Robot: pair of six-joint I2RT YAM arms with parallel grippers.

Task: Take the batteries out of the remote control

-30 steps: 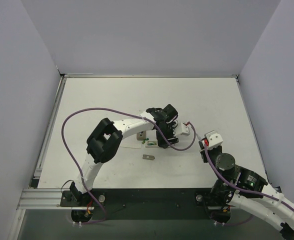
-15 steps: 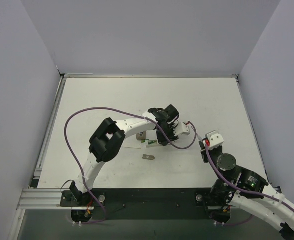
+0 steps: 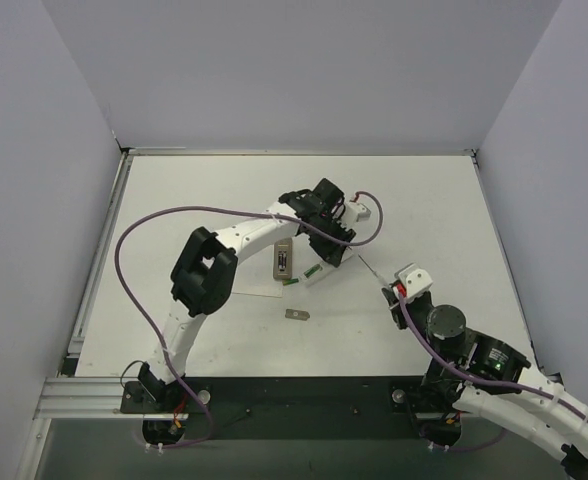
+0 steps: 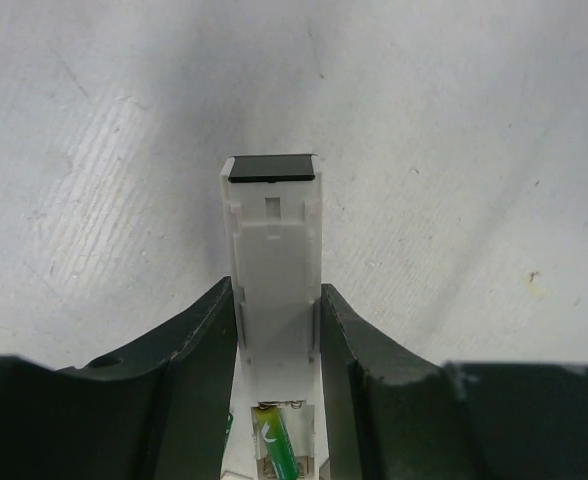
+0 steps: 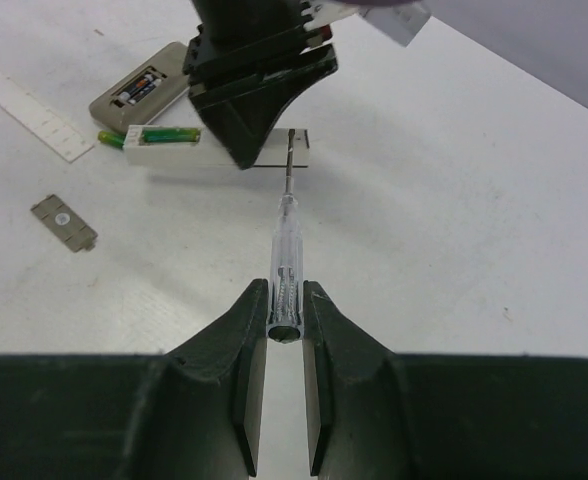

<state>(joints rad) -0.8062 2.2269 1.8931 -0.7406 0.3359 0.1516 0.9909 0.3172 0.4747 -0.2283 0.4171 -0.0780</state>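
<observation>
L gripper [image 4: 274,300]: fingers clenched on the white remote control [image 4: 272,235], holding it above the table so the open compartment faces up. One green battery [image 4: 274,445] sits inside. R gripper [image 5: 284,300]: clamped on a clear screwdriver [image 5: 285,240], tip close to the remote, prob. to pry. Second battery [image 5: 110,138] lies just beside the remote's end, tan-grey bar [image 5: 139,90] near, grey plate [image 5: 64,222] farther off. Surface: scuffed white table [image 3: 174,200]. Room: plain lilac-grey walls [image 3: 274,70].

Overhead view plus two wrist close-ups
</observation>
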